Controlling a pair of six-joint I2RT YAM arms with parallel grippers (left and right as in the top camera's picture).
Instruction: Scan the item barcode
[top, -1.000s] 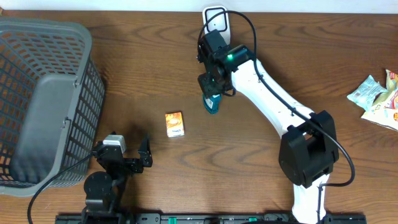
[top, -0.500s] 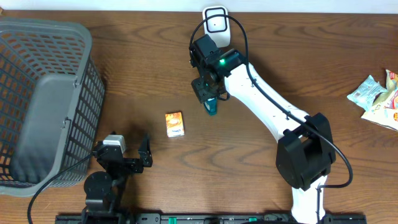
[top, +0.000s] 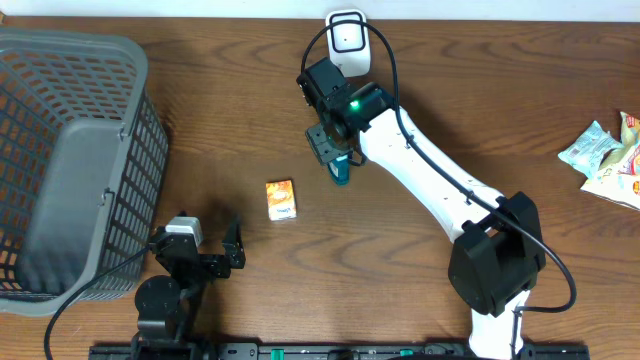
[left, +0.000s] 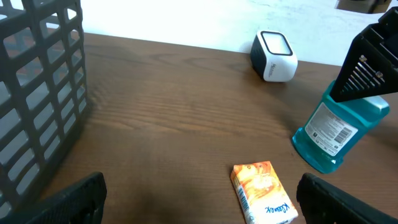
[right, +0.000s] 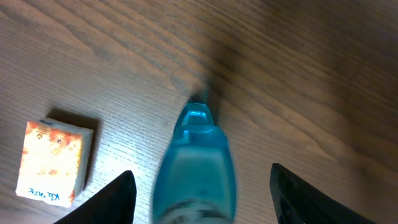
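You have one wooden table (top: 230, 100) filling the whole overhead frame. One dark grey mesh basket (top: 60, 60) takes up its upper left and left edge.

You have two arms. The white right arm (top: 430, 180) runs from its black base at lower right up to the top centre. The black left arm (top: 165, 295) sits folded at lower left.

The right gripper (top: 332, 152) hangs over the one blue bottle (left: 336, 134), the item to scan, which stands on the table just above centre of the overhead frame. In the right wrist view its two fingers (right: 121, 199) are spread wide, with the bottle between them and a gap on each side, so nothing is gripped.

The left gripper (top: 210, 238) has its two fingers wide apart as well, with only bare wood between them.

One white scanner (top: 348, 32) stands at the top centre edge, near the bottle but apart from it.

One small orange pack (top: 281, 199) lies flat just left of centre, near the bottle and not touching it.

Snack packets (top: 605, 160) lie at the right edge. The frame cuts them off, so you cannot count them surely.
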